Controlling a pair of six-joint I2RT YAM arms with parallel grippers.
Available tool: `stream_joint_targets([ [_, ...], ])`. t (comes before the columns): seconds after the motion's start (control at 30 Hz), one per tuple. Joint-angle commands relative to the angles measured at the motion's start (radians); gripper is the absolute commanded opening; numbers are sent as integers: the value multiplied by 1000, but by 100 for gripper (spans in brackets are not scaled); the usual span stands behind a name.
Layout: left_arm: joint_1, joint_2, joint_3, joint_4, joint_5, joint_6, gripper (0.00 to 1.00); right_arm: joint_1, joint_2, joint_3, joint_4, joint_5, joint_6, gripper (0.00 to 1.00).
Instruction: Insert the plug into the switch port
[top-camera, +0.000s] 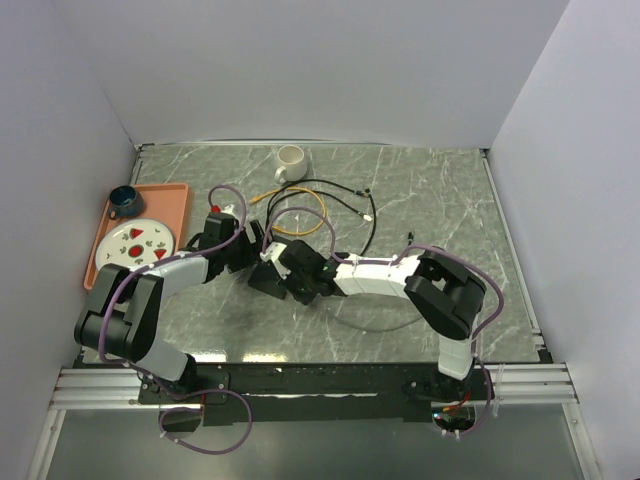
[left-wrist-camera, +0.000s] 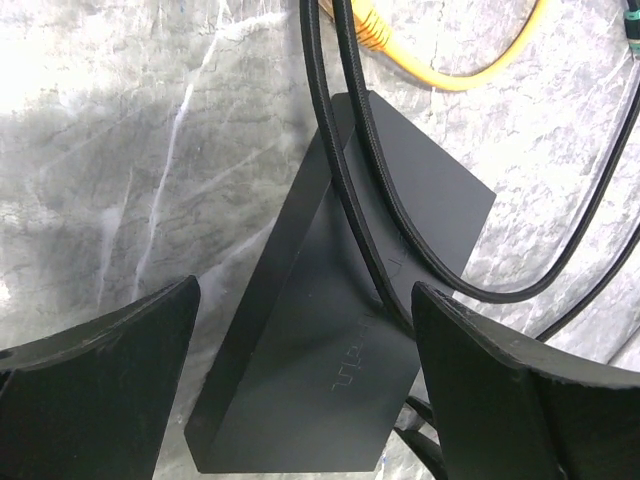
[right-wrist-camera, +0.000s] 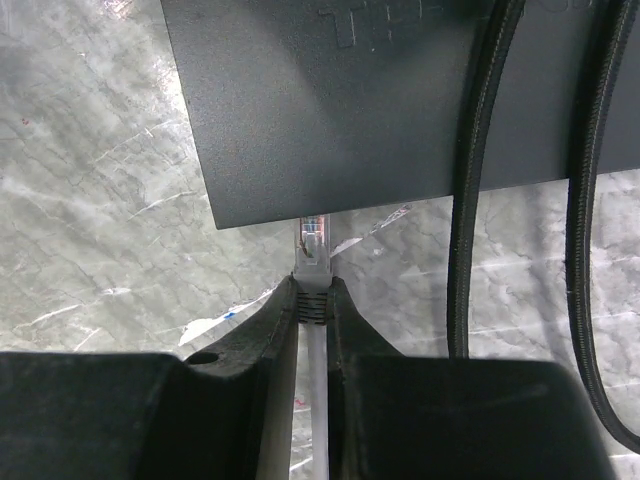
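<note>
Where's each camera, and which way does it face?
Top external: above, behind the robot, looking down on the table; left arm and right arm show.
Left wrist: left arm, facing down at the black box; open left gripper frames it.
Right wrist: right arm, facing the box edge past the right gripper, shut on the plug.
Wrist views share the box and black cables.

blocked: black cables (left-wrist-camera: 313, 50) across box (left-wrist-camera: 300, 390) | open: bare table (left-wrist-camera: 120, 150) beside box

One each: box (left-wrist-camera: 330, 340), tray (top-camera: 168, 198), plate (top-camera: 135, 243), mug (top-camera: 290, 162), cup (top-camera: 124, 201).
</note>
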Motion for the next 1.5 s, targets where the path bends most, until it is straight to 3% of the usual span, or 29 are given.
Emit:
stream_joint_targets([
  [0.0, 8, -12, 26, -6, -30, 37, 93, 5, 19, 42, -18, -4, -14, 0],
  [0.3, 9, 17, 16, 37, 43, 50, 89, 5, -9, -8, 7, -3, -10, 0],
  [0.9, 8, 37, -36, 126, 177, 47, 69, 2, 60, 118, -82, 9, 23, 0],
  [1.47, 6, 48, -104, 218, 258, -6, 66, 2, 23, 123, -33, 7, 63, 0],
])
